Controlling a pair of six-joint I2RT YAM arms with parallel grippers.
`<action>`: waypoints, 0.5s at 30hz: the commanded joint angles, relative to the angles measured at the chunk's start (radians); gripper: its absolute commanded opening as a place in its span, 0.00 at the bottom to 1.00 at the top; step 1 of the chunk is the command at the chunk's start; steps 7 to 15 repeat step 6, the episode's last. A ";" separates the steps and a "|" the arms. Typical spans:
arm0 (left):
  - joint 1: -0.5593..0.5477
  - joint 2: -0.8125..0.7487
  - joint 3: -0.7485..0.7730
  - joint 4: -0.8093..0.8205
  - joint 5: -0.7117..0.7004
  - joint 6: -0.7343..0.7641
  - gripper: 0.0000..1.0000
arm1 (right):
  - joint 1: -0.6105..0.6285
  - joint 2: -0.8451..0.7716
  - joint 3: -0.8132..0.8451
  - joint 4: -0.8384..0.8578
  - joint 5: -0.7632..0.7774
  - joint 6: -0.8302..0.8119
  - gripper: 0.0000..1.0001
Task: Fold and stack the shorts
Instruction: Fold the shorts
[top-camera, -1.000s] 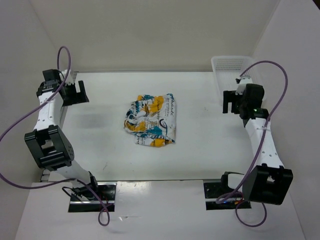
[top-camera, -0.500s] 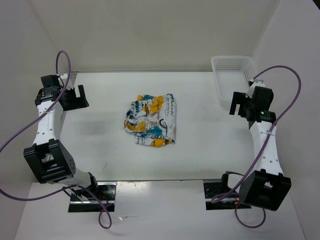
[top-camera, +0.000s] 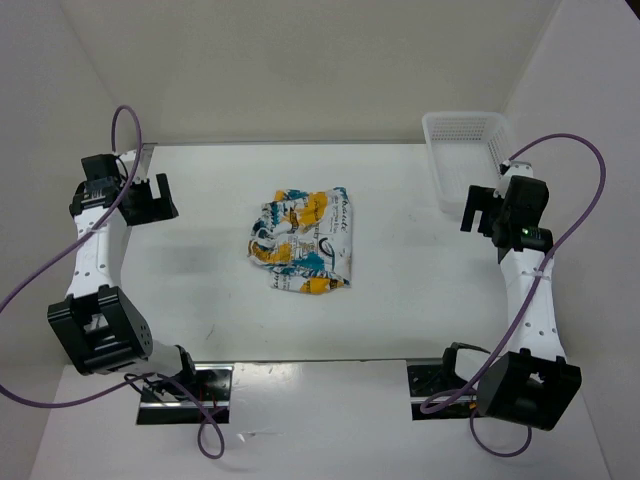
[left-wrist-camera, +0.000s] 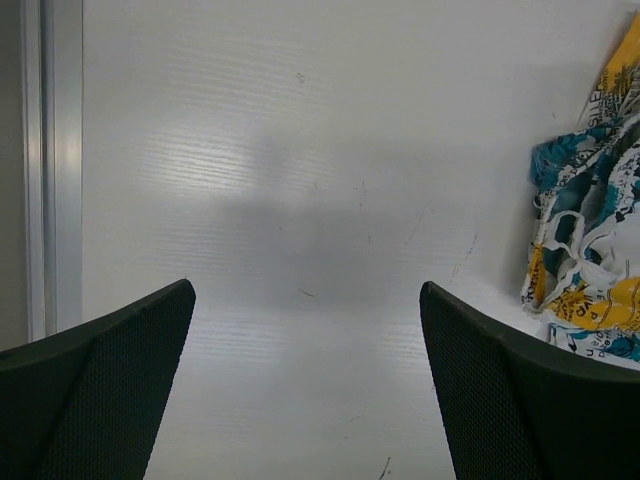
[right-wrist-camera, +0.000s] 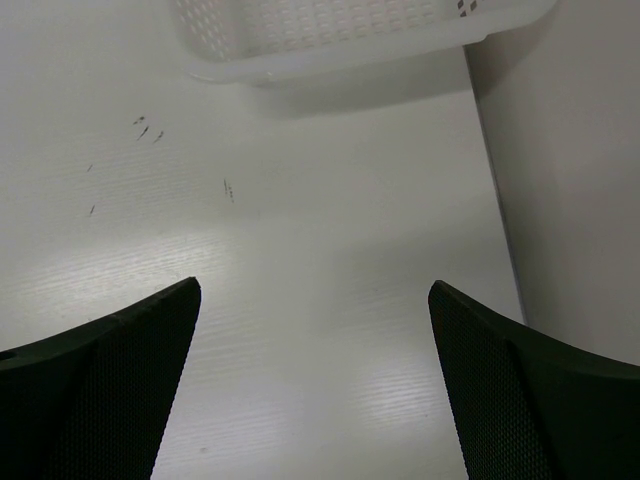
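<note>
The shorts (top-camera: 301, 242), white with a teal, yellow-orange and black print, lie crumpled in a loose heap at the middle of the table. Their left edge shows at the right of the left wrist view (left-wrist-camera: 590, 240). My left gripper (top-camera: 152, 197) is open and empty above the table's far left part, well apart from the shorts. My right gripper (top-camera: 478, 206) is open and empty at the far right, just in front of the basket. In both wrist views the jaws stand wide apart over bare table (left-wrist-camera: 307, 400) (right-wrist-camera: 313, 400).
A white plastic mesh basket (top-camera: 462, 140) stands at the table's far right corner; its near rim shows in the right wrist view (right-wrist-camera: 330, 40). A metal rail (left-wrist-camera: 45, 170) runs along the table's left edge. The right wall (right-wrist-camera: 570, 170) is close to the right arm.
The right arm has drawn back toward the right, away from the table's middle. The left gripper has shifted slightly nearer along the left edge. The shorts have not moved.
</note>
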 joint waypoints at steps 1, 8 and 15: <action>0.016 -0.040 -0.021 0.021 0.007 0.004 1.00 | -0.001 -0.026 -0.009 -0.001 0.005 0.002 0.99; 0.016 -0.049 -0.030 0.012 0.007 0.004 1.00 | -0.001 -0.026 -0.009 -0.001 -0.007 -0.007 0.99; 0.016 -0.049 -0.030 0.012 0.007 0.004 1.00 | -0.001 -0.026 -0.009 -0.001 -0.007 -0.007 0.99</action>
